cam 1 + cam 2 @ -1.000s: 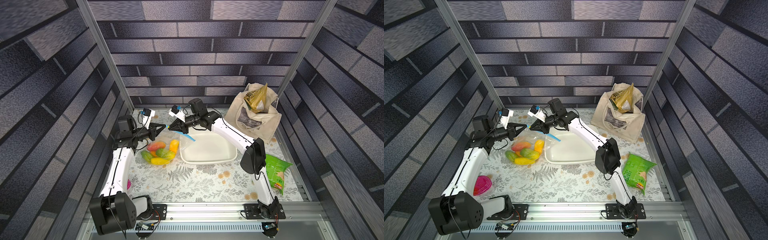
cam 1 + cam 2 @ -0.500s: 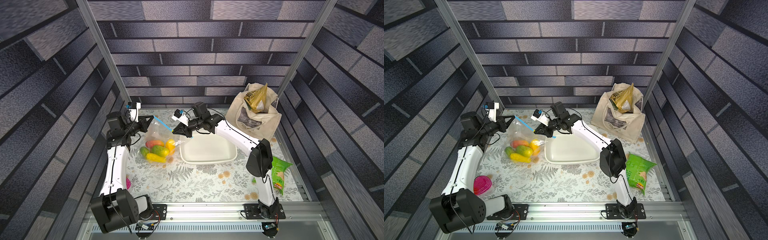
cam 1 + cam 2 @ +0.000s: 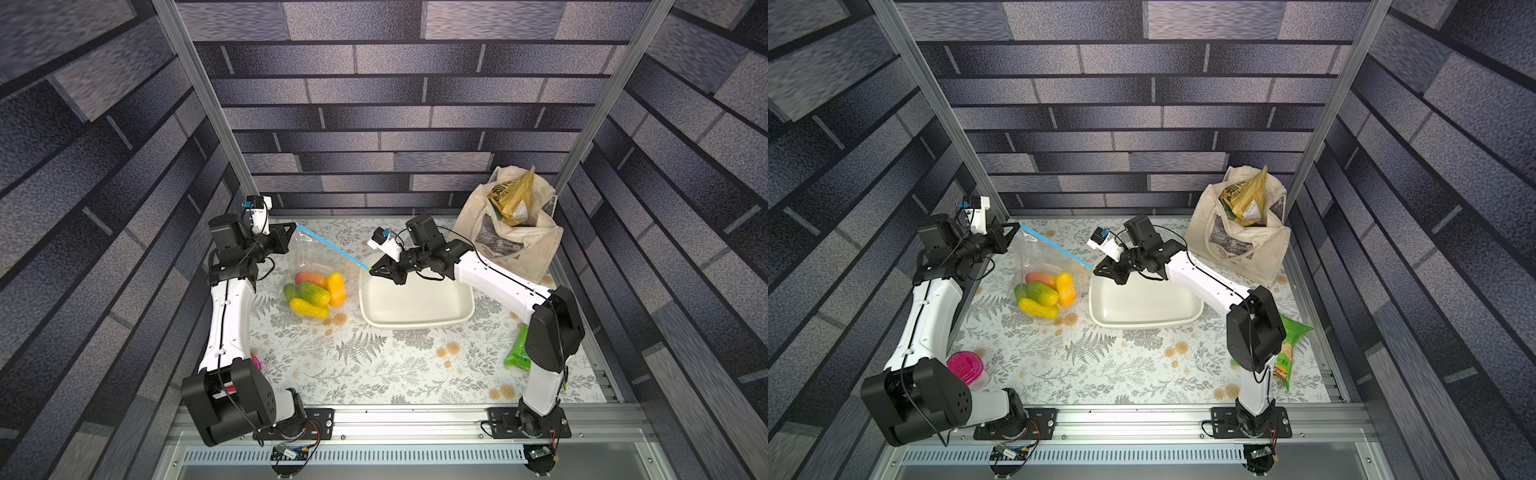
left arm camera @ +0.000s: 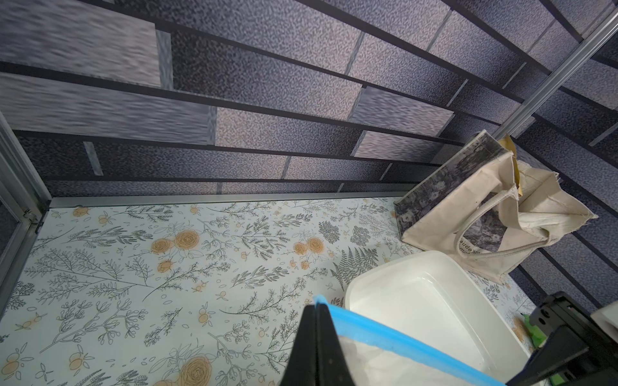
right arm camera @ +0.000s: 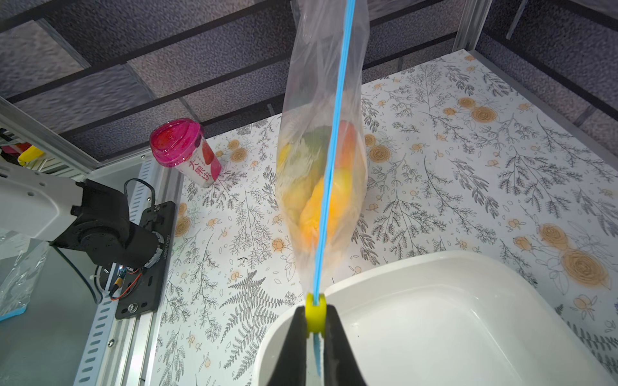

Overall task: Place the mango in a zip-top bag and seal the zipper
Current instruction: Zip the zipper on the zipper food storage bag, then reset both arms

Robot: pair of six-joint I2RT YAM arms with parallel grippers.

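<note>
Mangoes are sitting in the bottom of the bag, red, green, yellow and orange, so the loading step looks done. The bag is hanging taut between the two arms, left of the tray. I cannot tell whether its bottom is touching the tabletop.

Left jaws are pressed together, pinching the far end of the zipper; the left wrist view is showing the blue strip running out from between them. Right jaws are pinching the yellow slider at the other end, just over the tray rim.

In the right wrist view the zipper is reading as one thin closed line along its whole visible run, no gap showing. Judging from that, the seal is looking finished or almost so. Probably left: confirming the slider is sitting fully home, then letting go and setting the bag down.
</note>
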